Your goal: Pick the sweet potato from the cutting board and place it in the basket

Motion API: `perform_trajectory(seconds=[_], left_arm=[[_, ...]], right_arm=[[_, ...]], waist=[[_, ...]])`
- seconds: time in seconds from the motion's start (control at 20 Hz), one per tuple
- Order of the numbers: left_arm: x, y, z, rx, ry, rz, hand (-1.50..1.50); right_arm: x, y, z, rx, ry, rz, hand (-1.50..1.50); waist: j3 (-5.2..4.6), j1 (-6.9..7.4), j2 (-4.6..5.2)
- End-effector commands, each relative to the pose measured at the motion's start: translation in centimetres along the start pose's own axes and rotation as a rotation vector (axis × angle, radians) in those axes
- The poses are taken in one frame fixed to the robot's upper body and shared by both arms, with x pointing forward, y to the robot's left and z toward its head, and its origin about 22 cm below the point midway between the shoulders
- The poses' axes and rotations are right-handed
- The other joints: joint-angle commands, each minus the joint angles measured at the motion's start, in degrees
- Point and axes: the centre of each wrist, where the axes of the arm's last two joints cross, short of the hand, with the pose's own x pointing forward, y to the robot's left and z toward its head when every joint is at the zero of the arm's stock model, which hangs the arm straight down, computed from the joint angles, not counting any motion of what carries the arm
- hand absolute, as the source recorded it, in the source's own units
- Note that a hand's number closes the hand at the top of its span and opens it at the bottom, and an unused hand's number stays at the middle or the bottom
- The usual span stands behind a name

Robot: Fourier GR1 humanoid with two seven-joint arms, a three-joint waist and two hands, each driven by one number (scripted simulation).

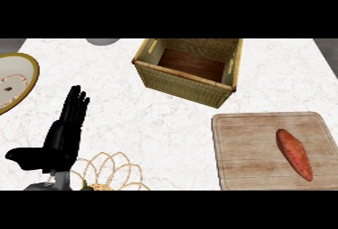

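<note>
Lying on the pale wooden cutting board [251,147], the tapered orange sweet potato [294,154] is logged — long axis near-to-far, well right of the black left hand [63,134], fingers straight and together; right hand unseen.

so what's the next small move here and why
Probably bring the right hand, which is out of view, in over the sweet potato. It lies untouched on the cutting board at the view's right, on that hand's side, while the left hand rests open at the far left, left of the basket.
</note>
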Motion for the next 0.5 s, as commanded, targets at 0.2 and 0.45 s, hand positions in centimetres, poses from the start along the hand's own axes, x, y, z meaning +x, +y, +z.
perform_trajectory(seconds=[0.2,0.45], left_arm=[[-1.3,-0.7,0.5,-0.01,0.007,0.005,0.0],[-1.6,0.0,-0.1,-0.006,-0.004,0.0,0.0]], right_arm=[[0.8,2.8,-1.4,0.019,-0.008,-0.003,-1.5],[-0.2,5.4,-0.5,-0.012,-0.006,0.007,-1.5]], waist=[[0.0,0.05,0.0],[0.0,-0.35,-0.04]])
